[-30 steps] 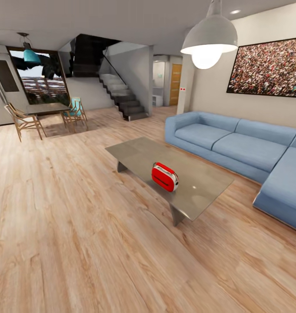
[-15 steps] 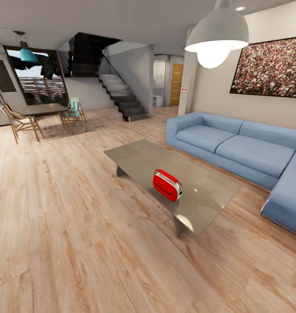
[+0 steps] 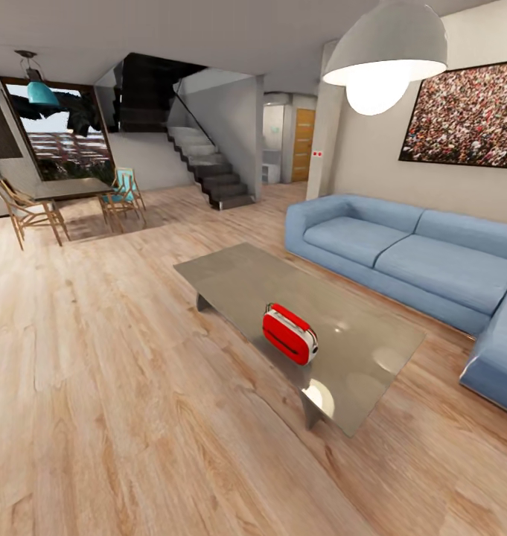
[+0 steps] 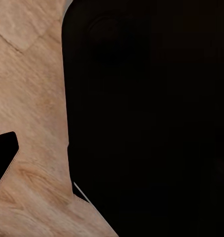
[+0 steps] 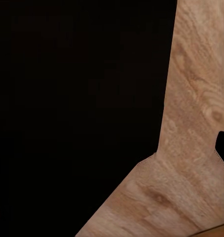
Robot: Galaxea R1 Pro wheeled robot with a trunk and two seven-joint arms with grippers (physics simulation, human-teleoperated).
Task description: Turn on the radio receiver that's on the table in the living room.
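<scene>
The red radio receiver (image 3: pixel 289 334) with its white trim and thin wire handle stands on the low grey coffee table (image 3: pixel 238 275), toward the table's near long edge, in the middle of the head view. It is some way ahead of me across the light wood floor (image 3: pixel 119 387). In the left wrist view a small dark tip (image 4: pixel 3 158) shows at the frame's edge beside a large black mass (image 4: pixel 151 118), over floorboards. The right wrist view has a similar dark tip (image 5: pixel 223 148) and black mass (image 5: pixel 77 113). Whether the fingers stand apart is not visible.
A blue L-shaped sofa (image 3: pixel 402 253) runs behind and to the right of the table. A grey dome pendant lamp (image 3: pixel 383 52) hangs above, and a crowd picture (image 3: pixel 469 115) is on the right wall. At far left stand a dark dining table (image 3: pixel 67 187) and chairs; stairs (image 3: pixel 208 167) rise at the back.
The whole head view has shifted: the camera has come closer, so the table and radio look larger and lower. The radio itself has not moved on the table.
</scene>
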